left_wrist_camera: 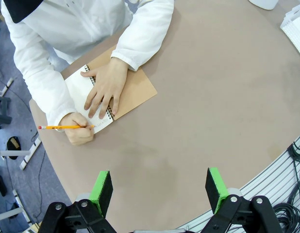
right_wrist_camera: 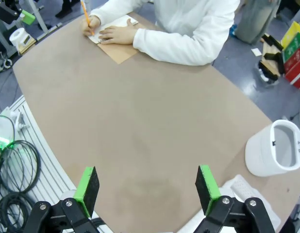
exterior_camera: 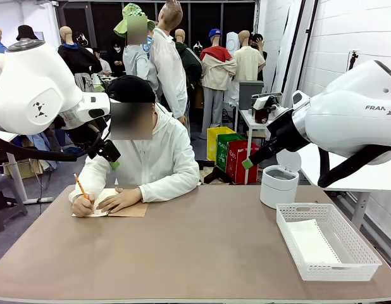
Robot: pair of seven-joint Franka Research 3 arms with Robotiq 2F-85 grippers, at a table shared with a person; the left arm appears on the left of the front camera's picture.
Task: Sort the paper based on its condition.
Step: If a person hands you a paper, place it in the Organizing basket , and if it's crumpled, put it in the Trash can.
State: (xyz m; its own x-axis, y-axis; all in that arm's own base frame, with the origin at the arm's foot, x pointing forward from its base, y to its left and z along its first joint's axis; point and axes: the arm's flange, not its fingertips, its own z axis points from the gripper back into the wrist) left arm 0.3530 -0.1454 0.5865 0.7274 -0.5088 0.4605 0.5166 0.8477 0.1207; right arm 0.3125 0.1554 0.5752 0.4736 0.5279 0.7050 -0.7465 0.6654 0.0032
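Well, my left jaws stand spread and empty above the worktop point(exterior_camera: 202, 253), short of the person's hand point(left_wrist_camera: 102, 90) pressing the notebook point(left_wrist_camera: 135, 92) while the other writes with a pencil point(left_wrist_camera: 62, 127). I judge the right move is waiting, arms held high, until a sheet is offered. My right jaws hang spread too. Rightmost, the paper point(exterior_camera: 311, 244) lies flat in the basket point(exterior_camera: 347, 269), its long axis along the basket's, pointing far-left to near-right.

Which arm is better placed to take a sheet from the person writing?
Left, likely: the notebook lies far to the left, near the open left hand; the open right hand hangs near the basket.
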